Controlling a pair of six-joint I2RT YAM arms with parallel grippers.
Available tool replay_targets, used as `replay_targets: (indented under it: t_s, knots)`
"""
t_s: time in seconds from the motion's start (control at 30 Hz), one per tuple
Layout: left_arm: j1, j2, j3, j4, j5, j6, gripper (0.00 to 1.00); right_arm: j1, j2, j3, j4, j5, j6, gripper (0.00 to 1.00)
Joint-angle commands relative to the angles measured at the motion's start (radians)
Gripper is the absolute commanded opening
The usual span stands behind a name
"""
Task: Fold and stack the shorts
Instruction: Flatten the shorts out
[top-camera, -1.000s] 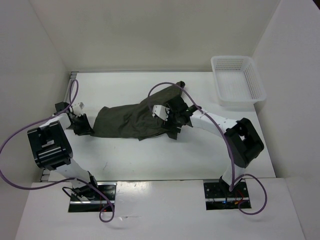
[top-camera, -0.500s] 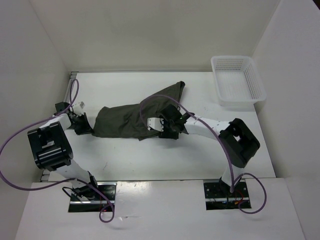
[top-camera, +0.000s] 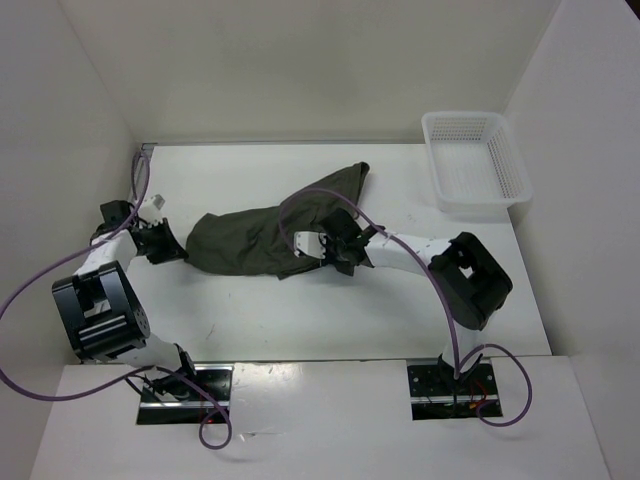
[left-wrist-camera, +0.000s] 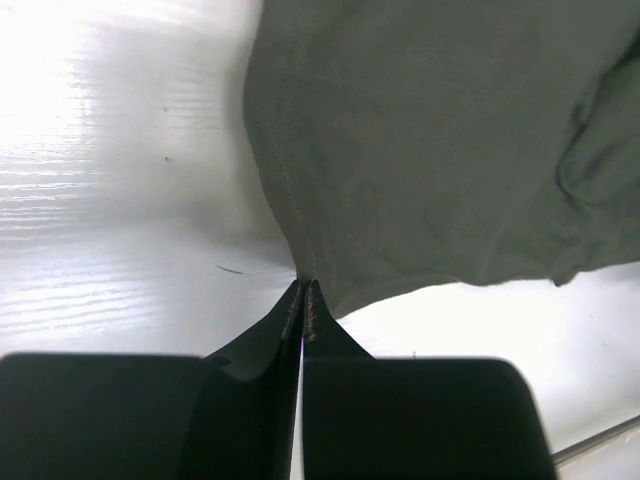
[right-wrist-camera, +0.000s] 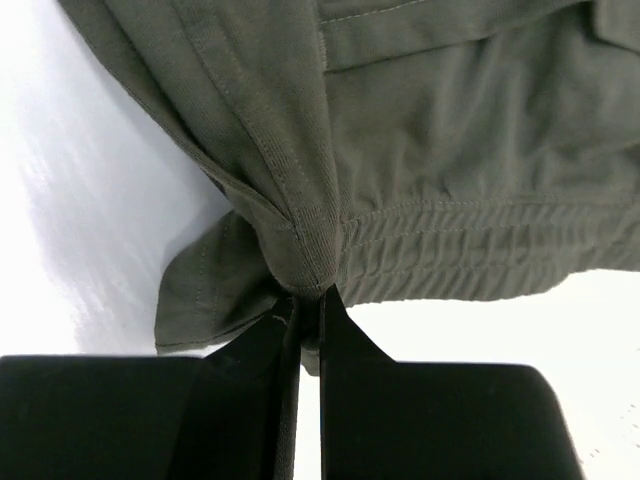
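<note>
White mesh basket far right, olive shorts on table, well apart

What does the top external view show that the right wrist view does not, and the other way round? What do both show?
Only the top external view shows the white mesh basket at the far right corner of the table, and the left gripper shut on the left end of the shorts. Only the right wrist view shows the gathered waistband and its stitching up close. Both show the dark olive shorts and the right gripper shut on a fold of them.
</note>
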Motion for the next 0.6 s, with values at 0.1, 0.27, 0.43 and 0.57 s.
replay_targets:
  t_s: [0.1,0.27,0.43,0.57]
  knots:
    - [0.006,-0.122,0.168,-0.080,0.105,0.004,0.00,-0.004,-0.098,0.201,-0.093,0.048,-0.013,0.00]
    - [0.015,-0.230,0.348,-0.151,0.233,0.004,0.00,-0.013,-0.227,0.408,-0.224,0.049,-0.008,0.00]
    - [0.058,-0.377,0.499,-0.173,0.323,0.004,0.00,-0.013,-0.359,0.534,-0.273,0.074,0.003,0.00]
    - [0.058,-0.475,0.653,-0.185,0.333,0.004,0.00,-0.013,-0.477,0.624,-0.273,0.083,0.003,0.00]
